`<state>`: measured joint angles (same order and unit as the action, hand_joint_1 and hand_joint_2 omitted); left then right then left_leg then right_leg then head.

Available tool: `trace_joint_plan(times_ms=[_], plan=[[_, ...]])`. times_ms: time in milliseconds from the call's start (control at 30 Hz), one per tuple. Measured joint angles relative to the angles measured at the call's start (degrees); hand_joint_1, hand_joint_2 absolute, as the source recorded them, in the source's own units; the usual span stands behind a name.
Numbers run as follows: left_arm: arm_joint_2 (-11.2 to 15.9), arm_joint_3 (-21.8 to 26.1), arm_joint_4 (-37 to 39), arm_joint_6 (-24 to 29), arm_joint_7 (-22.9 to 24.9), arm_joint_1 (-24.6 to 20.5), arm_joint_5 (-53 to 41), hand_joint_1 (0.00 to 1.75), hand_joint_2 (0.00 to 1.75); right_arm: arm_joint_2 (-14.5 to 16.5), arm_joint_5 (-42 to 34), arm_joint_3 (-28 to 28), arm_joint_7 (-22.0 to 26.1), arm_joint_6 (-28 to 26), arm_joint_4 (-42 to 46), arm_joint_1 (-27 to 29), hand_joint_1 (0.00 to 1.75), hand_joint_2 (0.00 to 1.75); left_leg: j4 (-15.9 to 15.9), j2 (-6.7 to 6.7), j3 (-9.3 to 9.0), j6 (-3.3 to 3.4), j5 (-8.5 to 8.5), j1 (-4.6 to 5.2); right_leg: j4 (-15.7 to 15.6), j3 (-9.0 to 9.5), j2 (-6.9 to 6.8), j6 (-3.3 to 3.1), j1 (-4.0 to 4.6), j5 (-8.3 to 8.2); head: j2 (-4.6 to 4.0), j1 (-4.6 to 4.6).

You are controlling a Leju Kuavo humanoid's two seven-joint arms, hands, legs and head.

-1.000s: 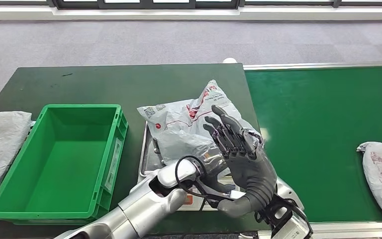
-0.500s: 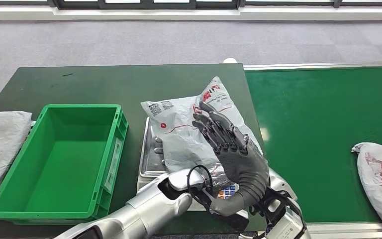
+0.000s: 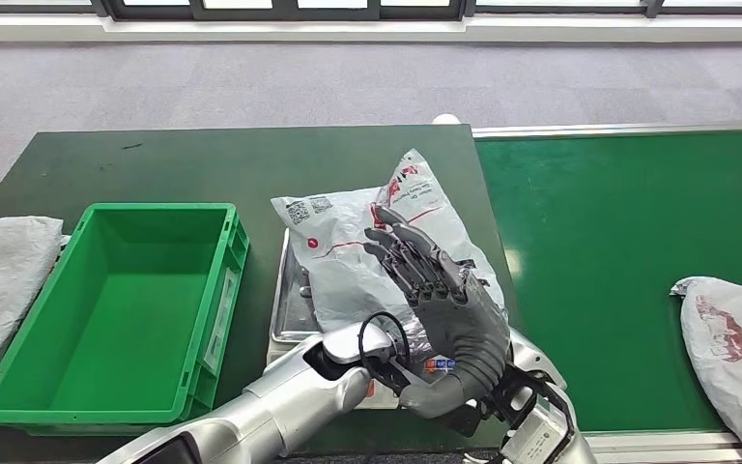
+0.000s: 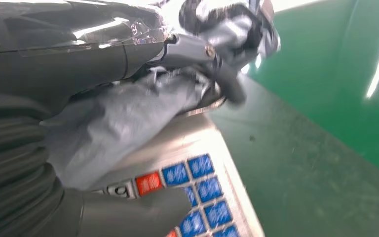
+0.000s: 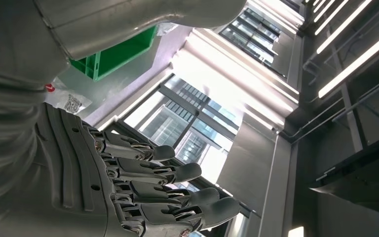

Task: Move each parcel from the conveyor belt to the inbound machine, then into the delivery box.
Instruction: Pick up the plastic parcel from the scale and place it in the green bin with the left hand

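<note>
A grey plastic parcel [image 3: 348,251] with red print lies on the steel tray of the inbound machine [image 3: 288,309], beside the conveyor belt [image 3: 618,242]. My right hand [image 3: 444,309] is raised in front of it with fingers spread and holds nothing; the right wrist view shows that hand [image 5: 103,187] empty too. My left arm [image 3: 299,387] reaches under it to the parcel's near edge. In the left wrist view my left hand [image 4: 54,64] grips the parcel [image 4: 113,133], fingers over it and the thumb below by the keypad [image 4: 197,187]. A second grey parcel [image 3: 729,338] lies on the belt at the right.
The green delivery box [image 3: 222,290] stands to the left of the machine on the dark table. A grey sack [image 3: 0,280] lies at the table's left edge. Grey carpet runs beyond the table's far edge.
My right hand has moved a little left, staying spread. My left arm has pushed further in under it. The parcel on the belt has come closer from the right.
</note>
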<state>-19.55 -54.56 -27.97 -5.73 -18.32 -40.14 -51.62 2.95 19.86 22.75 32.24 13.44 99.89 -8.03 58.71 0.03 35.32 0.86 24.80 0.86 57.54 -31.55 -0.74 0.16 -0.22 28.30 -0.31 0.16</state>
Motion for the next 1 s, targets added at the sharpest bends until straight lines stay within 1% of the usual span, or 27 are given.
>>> trace_joint_plan(times_ms=[267, 300, 400, 433, 533, 600, 667, 733, 833, 900, 1000], plan=[[0.25, 0.31, -0.90, 0.44, -0.37, -0.18, 0.50, 1.75, 1.75, 0.00, -0.05, 0.00, 0.02, 0.09, -0.05, 0.04, 0.00, 1.75, -0.02, 0.00, -0.02, -0.02, 0.01, -0.03, 0.00, -0.01, 0.00, -0.04, 0.04, 0.02, 0.00, -0.01], [0.26, 0.31, -0.94, 0.44, -0.37, -0.19, 0.50, 1.41, 1.75, 0.00, -0.05, 0.00, 0.02, 0.09, -0.05, 0.03, 0.00, 1.75, -0.03, 0.00, -0.02, -0.02, 0.01, -0.04, 0.00, -0.01, 0.00, -0.05, 0.06, 0.02, 0.00, -0.01], [0.35, 0.41, -1.27, 1.26, -0.20, -0.10, 0.60, 0.10, 1.75, 0.00, -0.12, 0.00, -0.12, 0.26, -0.05, 0.02, 0.00, 1.75, -0.04, 0.00, -0.02, -0.02, 0.02, -0.06, 0.00, -0.01, 0.00, -0.06, 0.10, 0.03, 0.00, -0.01], [0.45, 0.53, -1.54, 2.01, 0.01, 0.04, 0.62, 0.00, 1.75, 0.00, -0.15, 0.00, -0.34, 0.33, -0.05, 0.01, 0.00, 1.75, -0.04, 0.00, -0.02, -0.02, 0.01, -0.07, 0.00, -0.01, 0.00, -0.06, 0.10, 0.03, 0.00, 0.00], [0.97, 1.05, -2.79, 5.08, 1.00, 0.78, 0.57, 0.00, 1.75, 0.00, -0.11, 0.00, -1.65, 0.38, 0.04, 0.01, 0.00, 1.75, -0.04, -0.01, -0.02, -0.05, -0.01, -0.07, 0.00, -0.01, -0.01, -0.06, 0.10, 0.03, 0.00, 0.01], [1.43, 1.49, -4.35, 6.46, 1.58, 1.54, 0.53, 0.00, 0.87, 0.00, -0.02, 0.00, -2.50, 0.40, 0.41, 0.02, 0.00, 1.75, -0.04, -0.02, -0.01, -0.07, -0.03, -0.07, 0.00, -0.02, -0.01, -0.06, 0.09, 0.03, 0.00, 0.01], [2.06, 2.22, -7.18, 6.53, 1.98, 2.25, 0.90, 0.00, 0.00, 0.00, 0.10, 0.00, -3.25, 0.46, 1.02, 0.04, 0.00, 1.75, -0.04, -0.02, 0.01, -0.07, -0.04, -0.06, 0.00, -0.03, -0.01, -0.06, 0.08, 0.02, 0.00, 0.02], [2.99, 3.31, -11.69, 4.92, 1.76, 3.03, 2.37, 0.00, 0.00, 0.00, 0.29, 0.00, -3.86, 0.51, 1.56, 0.10, 0.00, 1.75, -0.04, -0.02, 0.02, -0.07, -0.04, -0.06, 0.00, -0.03, -0.01, -0.06, 0.06, 0.01, 0.00, 0.02], [4.73, 5.10, -19.84, 0.70, 0.42, 4.44, 5.90, 0.00, 0.00, 0.00, 0.54, 0.00, -4.15, 0.36, 2.13, 0.17, 0.00, 1.75, -0.03, -0.01, 0.03, -0.07, -0.03, -0.05, 0.00, -0.05, 0.00, -0.06, 0.05, 0.01, 0.00, 0.01], [6.11, 5.77, -24.63, -1.21, 0.08, 5.23, 7.40, 0.00, 0.00, 0.05, 0.55, 0.00, -4.00, -0.02, 2.53, 0.24, 0.00, 1.75, -0.03, 0.01, 0.03, -0.07, -0.03, -0.05, 0.00, -0.08, 0.01, -0.06, 0.05, 0.02, 0.00, 0.01], [7.66, 6.09, -29.96, -1.93, -0.02, 6.26, 8.11, 0.00, 1.31, 0.15, 0.55, -0.04, -3.94, -0.56, 2.93, 0.31, 0.00, 1.75, -0.04, -0.06, 0.05, -0.07, -0.02, -0.05, 0.00, -0.09, -0.03, -0.07, 0.06, 0.03, 0.00, 0.01]])
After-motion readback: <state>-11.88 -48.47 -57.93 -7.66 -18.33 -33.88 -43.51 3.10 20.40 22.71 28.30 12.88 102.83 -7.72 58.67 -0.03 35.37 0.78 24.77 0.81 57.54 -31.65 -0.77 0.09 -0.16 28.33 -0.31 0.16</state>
